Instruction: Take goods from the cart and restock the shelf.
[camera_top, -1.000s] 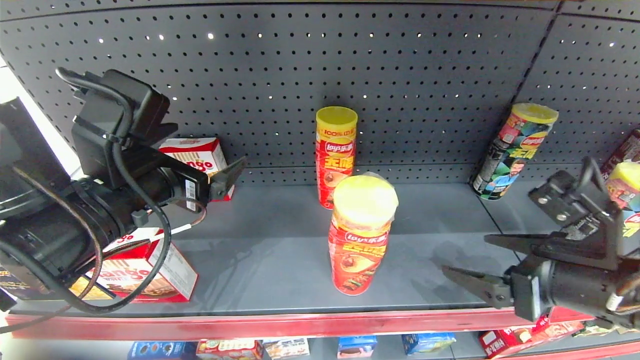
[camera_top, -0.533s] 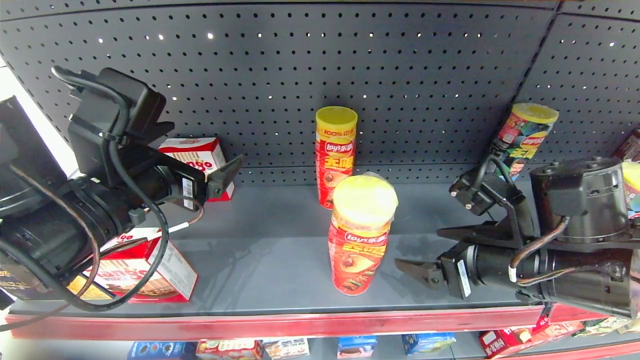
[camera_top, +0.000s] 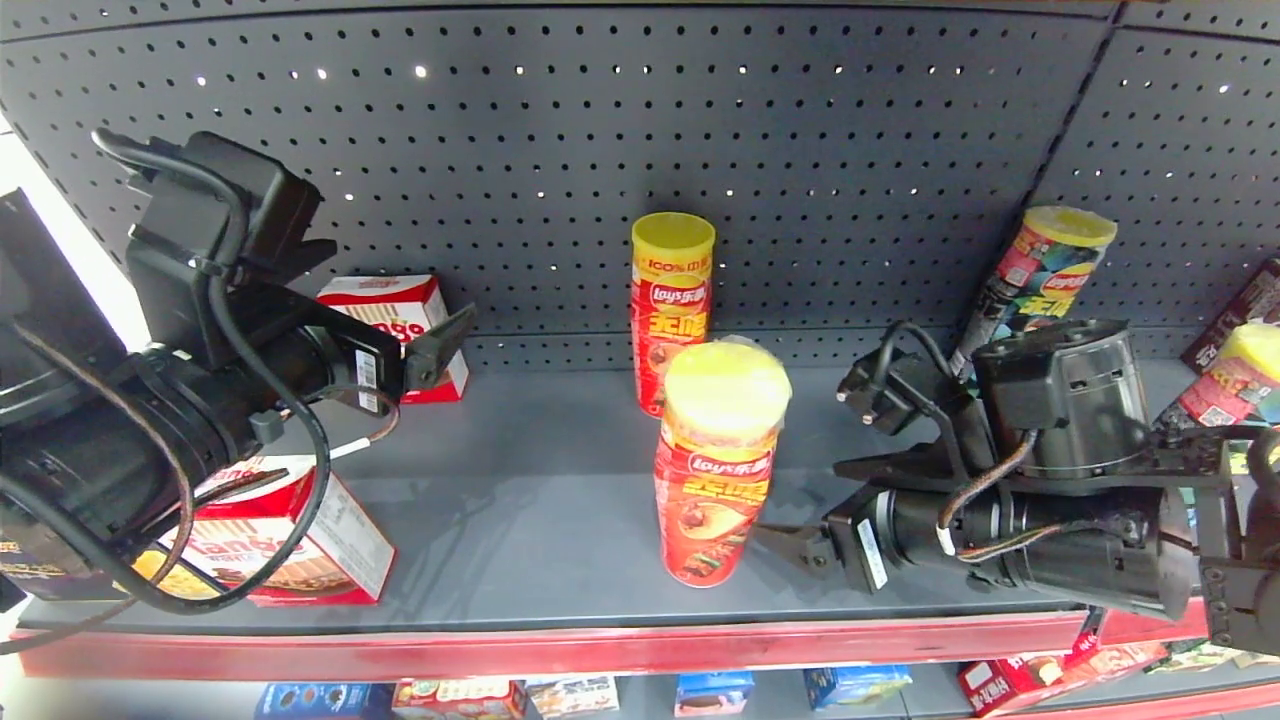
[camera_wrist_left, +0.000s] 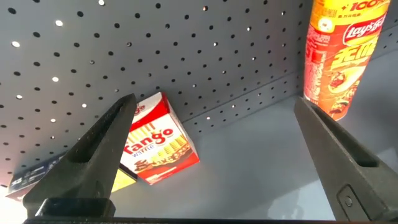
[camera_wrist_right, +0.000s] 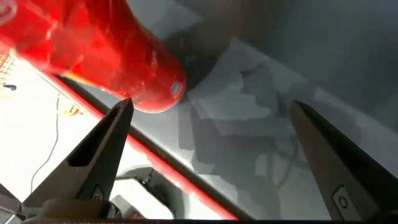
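Both fingers of your right gripper are spread wide and empty, so centre them around the upright yellow-lidded red chip tube just behind the grey shelf's red front lip, then close gently.

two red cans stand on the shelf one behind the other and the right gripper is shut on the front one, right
Not quite. The right gripper is open, with the front can beside one fingertip rather than clamped between the jaws; the right wrist view shows it. The rest holds: both red cans stand on the shelf, the back can behind the front one.
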